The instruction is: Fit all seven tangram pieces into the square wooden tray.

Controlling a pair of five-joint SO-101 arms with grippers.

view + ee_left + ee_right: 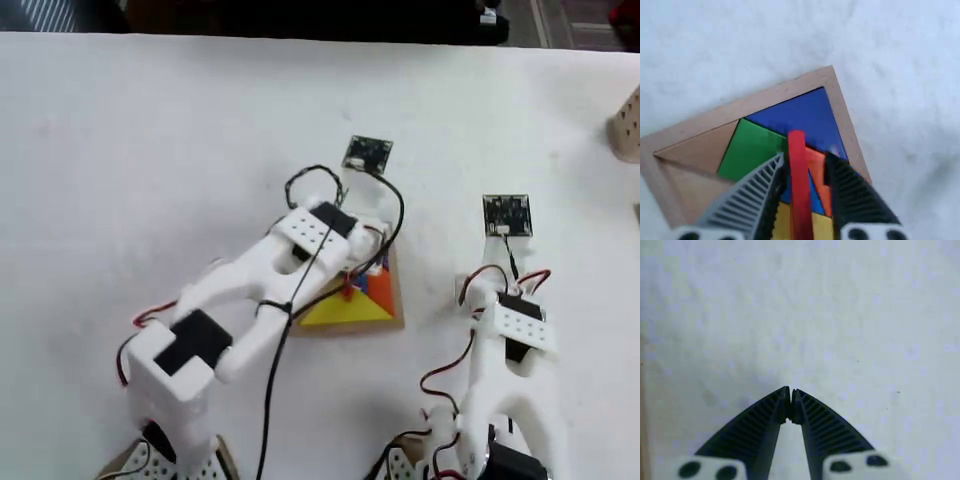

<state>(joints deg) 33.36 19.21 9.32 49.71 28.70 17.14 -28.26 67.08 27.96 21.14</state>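
The left fingers (852, 192) clamp a flat red tangram piece (799, 185) edgewise above the part-filled square wooden tray (770, 95), which probably needs tilting flat before release, while the right fingers (765, 425) rest closed, empty.

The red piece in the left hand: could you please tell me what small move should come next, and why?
Probably carry the red piece across to the bare wood beside the green piece, then lower it. The left hand holds it on edge above pieces already lying in the tray, while that gap is unfilled.
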